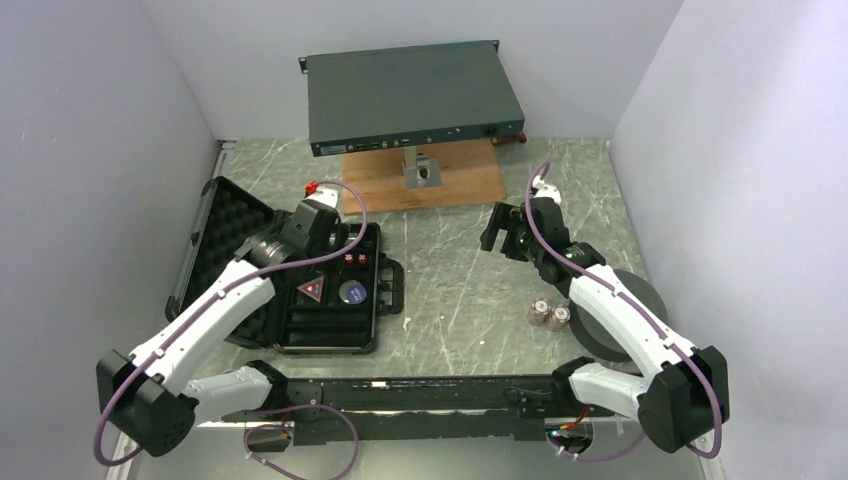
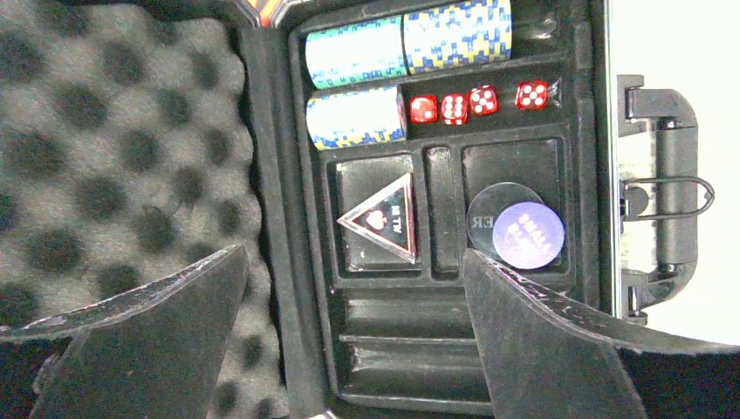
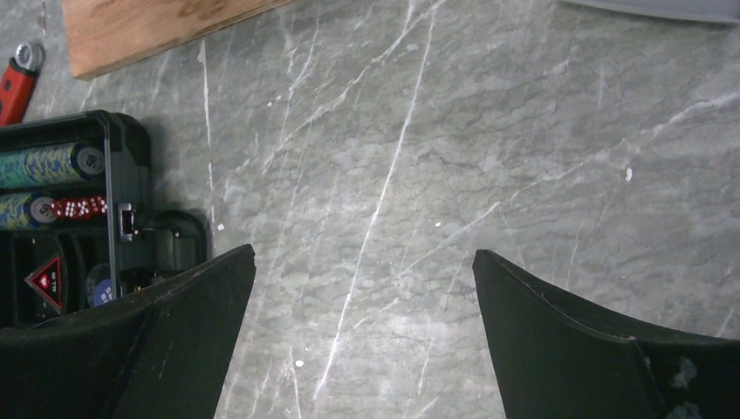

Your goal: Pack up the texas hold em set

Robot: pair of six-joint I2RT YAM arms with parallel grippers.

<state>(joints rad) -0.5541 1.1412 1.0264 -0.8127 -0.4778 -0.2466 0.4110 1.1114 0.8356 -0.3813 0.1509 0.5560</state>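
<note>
Beside the red triangle marker (image 2: 381, 220): "ER" on dark disc (image 2: 485, 220), perhaps "SMALL BLIND" on blue disc (image 2: 527, 234).

The left arm (image 1: 218, 306) and the right arm (image 1: 625, 310) have white shells over black joints and blocky black bases. A purple cable (image 1: 364, 215) loops along each arm. The jaws are matte black, wedge-shaped and scuffed along their edges.
</note>
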